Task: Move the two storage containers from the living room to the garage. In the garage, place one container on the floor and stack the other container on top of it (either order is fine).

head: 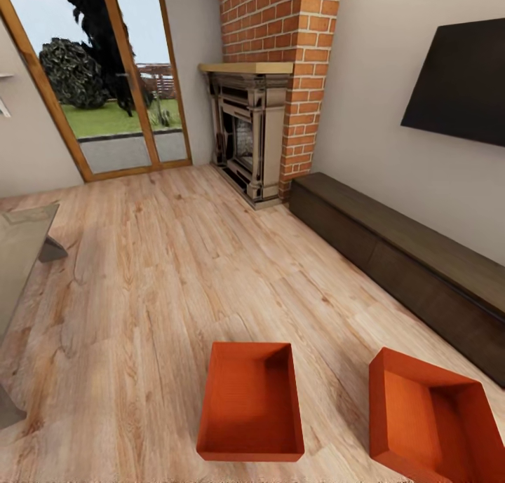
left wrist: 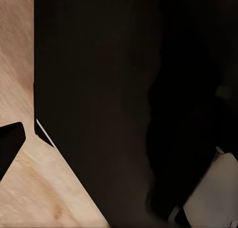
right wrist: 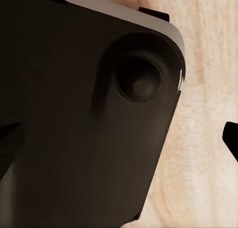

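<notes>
Head view: I face the living room. The floor [head: 161,280] is light wood plank with visible grain and knots. Two storage containers sit on it close below me. The left container [head: 251,402] is an orange-red rectangular bin, open at the top, with plain smooth walls and a finely textured bottom. The right container [head: 435,420] is the same shape and colour, turned at an angle to the first and cut off by the picture's lower right corner. The two stand apart, with bare planks between them. Neither carries any label or writing.

Beyond them a long dark low cabinet [head: 407,259] with a flat matte top runs along the plain white wall on the right. A black wall TV [head: 459,83] hangs above it. A red brick fireplace [head: 270,90] with a wooden mantel and a grey carved metal surround stands at the far wall. Wood-framed glass doors [head: 105,83] to its left show grass and dark shrubs outside. A glass-topped table [head: 21,252] reaches in from the left edge.

Left wrist view: a large dark smooth body [left wrist: 114,99] of my own hardware lies before the camera, with wood plank beside it. I cannot tell how my left jaws stand.

Right wrist view: a dark matte housing [right wrist: 89,118] with a rounded corner and a round recess lies over wood plank. I cannot tell how my right jaws stand.
</notes>
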You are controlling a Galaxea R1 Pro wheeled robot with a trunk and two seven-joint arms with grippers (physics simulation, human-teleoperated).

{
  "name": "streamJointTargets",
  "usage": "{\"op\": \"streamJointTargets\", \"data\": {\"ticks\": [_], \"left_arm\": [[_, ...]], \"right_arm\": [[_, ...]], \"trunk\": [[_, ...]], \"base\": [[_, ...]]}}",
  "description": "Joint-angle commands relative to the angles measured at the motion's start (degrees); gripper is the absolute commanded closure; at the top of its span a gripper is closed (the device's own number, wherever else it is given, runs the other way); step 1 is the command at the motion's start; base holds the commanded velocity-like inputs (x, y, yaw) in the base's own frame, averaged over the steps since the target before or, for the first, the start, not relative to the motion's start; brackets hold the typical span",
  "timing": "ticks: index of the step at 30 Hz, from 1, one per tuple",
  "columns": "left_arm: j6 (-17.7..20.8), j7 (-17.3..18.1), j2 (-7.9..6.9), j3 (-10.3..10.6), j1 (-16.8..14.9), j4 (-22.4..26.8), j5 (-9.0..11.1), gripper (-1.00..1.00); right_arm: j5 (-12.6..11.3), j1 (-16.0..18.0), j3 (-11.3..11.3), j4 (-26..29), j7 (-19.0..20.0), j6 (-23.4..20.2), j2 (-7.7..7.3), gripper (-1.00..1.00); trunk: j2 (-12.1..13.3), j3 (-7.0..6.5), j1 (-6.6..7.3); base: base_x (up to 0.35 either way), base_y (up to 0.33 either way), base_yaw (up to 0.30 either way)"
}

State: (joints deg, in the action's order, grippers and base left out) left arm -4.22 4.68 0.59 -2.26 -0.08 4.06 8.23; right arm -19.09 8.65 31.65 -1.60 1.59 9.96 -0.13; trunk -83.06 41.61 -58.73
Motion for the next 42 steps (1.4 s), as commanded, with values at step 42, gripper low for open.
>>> {"op": "streamJointTargets", "data": {"ticks": [42], "left_arm": [[-0.1, -0.1, 0.12, -0.2, 0.0, 0.0, 0.5, -1.0]], "right_arm": [[-0.6, 0.1, 0.5, -0.2, 0.2, 0.3, -0.15, -1.0]], "trunk": [[0.0, 3.97, 0.0]], "base": [[0.0, 0.0, 0.0]]}}
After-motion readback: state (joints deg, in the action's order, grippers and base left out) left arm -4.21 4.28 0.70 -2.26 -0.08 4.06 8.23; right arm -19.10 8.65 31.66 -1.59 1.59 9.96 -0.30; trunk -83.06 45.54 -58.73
